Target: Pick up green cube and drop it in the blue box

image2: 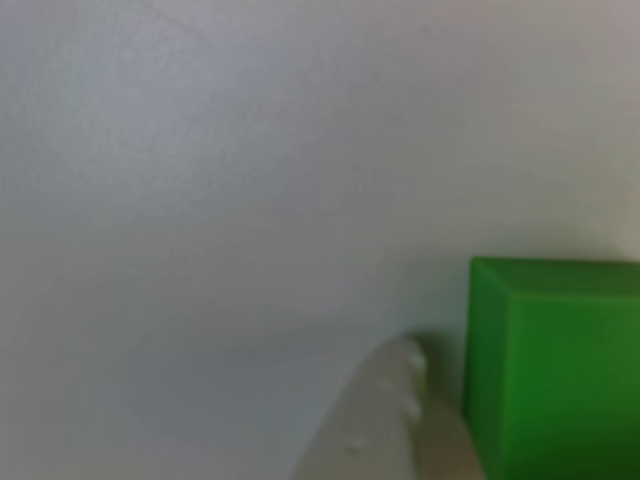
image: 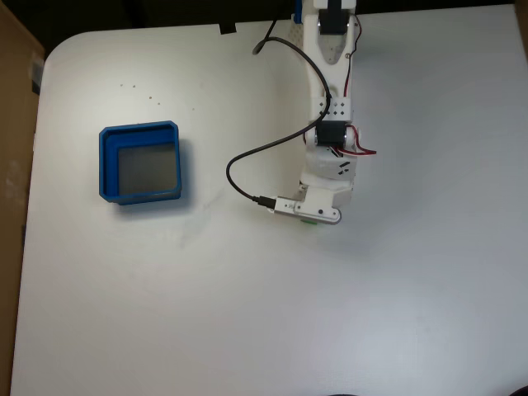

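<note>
In the fixed view the white arm reaches down from the top edge, and my gripper (image: 311, 219) sits low over the table at centre right. A sliver of the green cube (image: 308, 222) peeks out under it. The other view shows the green cube (image2: 555, 370) up close at the lower right, resting on the white table. One white fingertip (image2: 392, 385) lies right beside its left face. The second finger is hidden. The blue box (image: 106, 165), a shallow tray with a grey floor, stands far to the left of the gripper and holds nothing.
A black cable (image: 247, 157) loops from the arm out to the left of the wrist. The white table (image: 247, 313) ends at a rounded corner at the top left, with brown cardboard (image: 12, 124) beyond the left edge.
</note>
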### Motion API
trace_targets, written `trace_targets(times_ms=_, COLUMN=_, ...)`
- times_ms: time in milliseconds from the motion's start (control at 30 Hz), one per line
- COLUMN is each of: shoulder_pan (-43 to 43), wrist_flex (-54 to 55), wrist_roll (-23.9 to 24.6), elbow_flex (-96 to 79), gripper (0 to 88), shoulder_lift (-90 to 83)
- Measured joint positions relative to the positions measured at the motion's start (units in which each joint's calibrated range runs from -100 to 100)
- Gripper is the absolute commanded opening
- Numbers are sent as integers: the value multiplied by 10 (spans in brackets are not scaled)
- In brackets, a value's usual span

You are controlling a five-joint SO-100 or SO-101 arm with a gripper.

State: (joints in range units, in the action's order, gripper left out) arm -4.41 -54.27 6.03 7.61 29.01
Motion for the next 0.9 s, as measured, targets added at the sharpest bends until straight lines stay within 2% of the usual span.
trace_targets(times_ms=500, shoulder_pan=-1, wrist_flex=0, wrist_roll=0, elbow_flex=0, gripper=29, shoulder_lift=0)
trace_targets(times_ms=900, shoulder_pan=-11, wrist_flex=0, wrist_roll=0, elbow_flex=0, gripper=25, shoulder_lift=-7)
